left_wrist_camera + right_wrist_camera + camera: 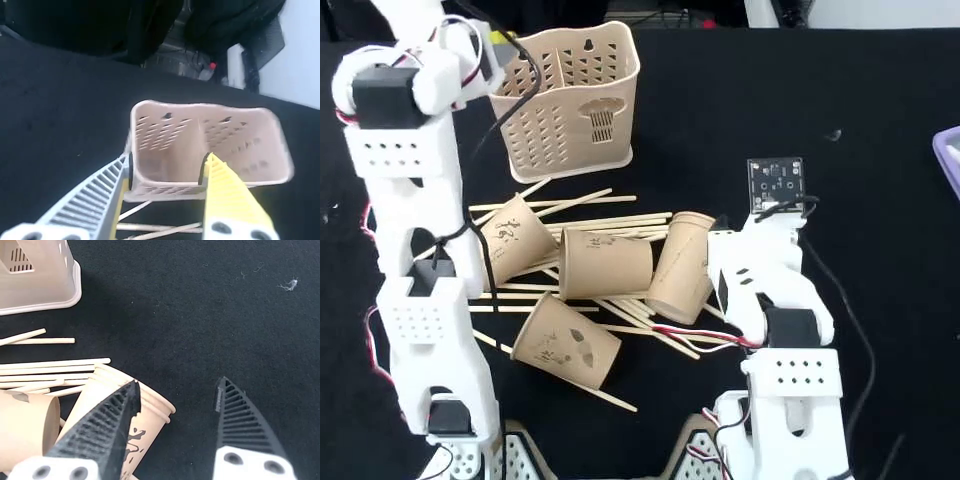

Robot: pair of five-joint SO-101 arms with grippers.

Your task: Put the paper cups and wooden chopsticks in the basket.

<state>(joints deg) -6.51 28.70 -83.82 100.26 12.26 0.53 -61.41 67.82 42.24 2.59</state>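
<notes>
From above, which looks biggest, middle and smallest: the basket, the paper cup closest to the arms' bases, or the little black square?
Biggest: basket
Middle: paper cup
Smallest: black square

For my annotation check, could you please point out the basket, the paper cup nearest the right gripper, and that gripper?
basket [560,125]: high view, front perforated wall.
paper cup [678,268]: high view, middle of its side.
right gripper [178,381]: right wrist view, midway between its fingertips.
</notes>
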